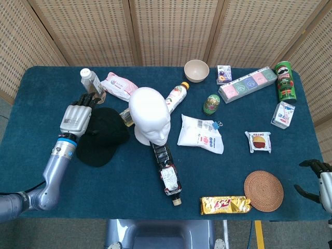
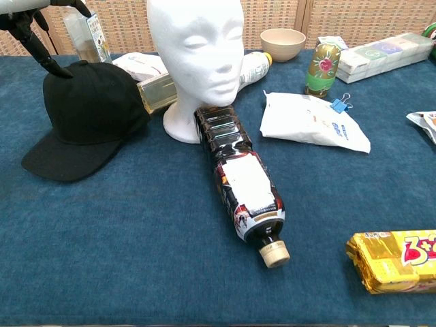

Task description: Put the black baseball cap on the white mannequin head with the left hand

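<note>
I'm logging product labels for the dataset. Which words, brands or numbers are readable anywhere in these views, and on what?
"Pringles": only the logo shape shows on the green can; the lettering is too small to read.
"3+2": on the yellow snack pack, partly cut off at the frame edge.
Cola bottle, white pouch, wipes pack, long box, small carton: print too small or blurred.
Black cap: no text visible.
</note>
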Robot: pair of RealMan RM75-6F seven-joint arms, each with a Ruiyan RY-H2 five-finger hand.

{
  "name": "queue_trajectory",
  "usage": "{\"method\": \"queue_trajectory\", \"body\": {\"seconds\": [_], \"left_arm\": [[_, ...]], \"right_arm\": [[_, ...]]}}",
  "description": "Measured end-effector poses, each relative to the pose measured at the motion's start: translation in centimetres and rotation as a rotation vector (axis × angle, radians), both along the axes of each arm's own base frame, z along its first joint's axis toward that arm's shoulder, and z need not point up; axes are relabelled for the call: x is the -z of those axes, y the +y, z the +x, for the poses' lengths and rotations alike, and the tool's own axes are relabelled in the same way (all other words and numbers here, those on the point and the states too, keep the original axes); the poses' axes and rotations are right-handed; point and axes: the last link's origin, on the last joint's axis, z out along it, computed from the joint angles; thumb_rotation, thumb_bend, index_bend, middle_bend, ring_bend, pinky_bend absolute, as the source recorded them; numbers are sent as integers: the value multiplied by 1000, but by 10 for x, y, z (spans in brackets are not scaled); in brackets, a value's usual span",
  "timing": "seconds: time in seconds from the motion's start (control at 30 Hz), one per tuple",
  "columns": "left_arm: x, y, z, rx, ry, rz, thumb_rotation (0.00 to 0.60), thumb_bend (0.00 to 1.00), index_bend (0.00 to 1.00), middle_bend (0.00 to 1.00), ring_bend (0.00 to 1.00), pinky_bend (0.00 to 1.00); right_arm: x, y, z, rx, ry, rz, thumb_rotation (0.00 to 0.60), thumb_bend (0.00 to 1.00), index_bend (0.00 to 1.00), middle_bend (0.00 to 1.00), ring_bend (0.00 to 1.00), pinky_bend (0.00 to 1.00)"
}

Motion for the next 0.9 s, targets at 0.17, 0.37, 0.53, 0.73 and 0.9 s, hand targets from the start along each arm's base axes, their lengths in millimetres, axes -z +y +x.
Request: {"method": "queue_trajectory", "body": {"seconds": [0.17,0.37,0.53,0.73,0.9], "left_arm": [[-9,-11,-10,90,14,7,600,94,138,54,0,217],[-20,-23,-26,191,45,-22,600,98,234,89,51,277],[-30,-34,-44,285,92,-33,600,114,325,164,135,331],[-43,-52,-79,361,119,-24,600,121,449,288,236,427],[-40,-65,-103,338,93,-55,600,121,544,417,374,519]], "right_arm": [[1,-1,2,-5,1,2,600,153,384,407,438,445],[3,-3,4,-8,3,9,600,153,384,407,438,445],[4,-4,7,-11,4,11,600,153,385,407,438,445],[6,-4,10,-12,7,15,600,153,384,407,438,445],[7,-4,13,-15,10,17,600,153,384,407,438,445]]}}
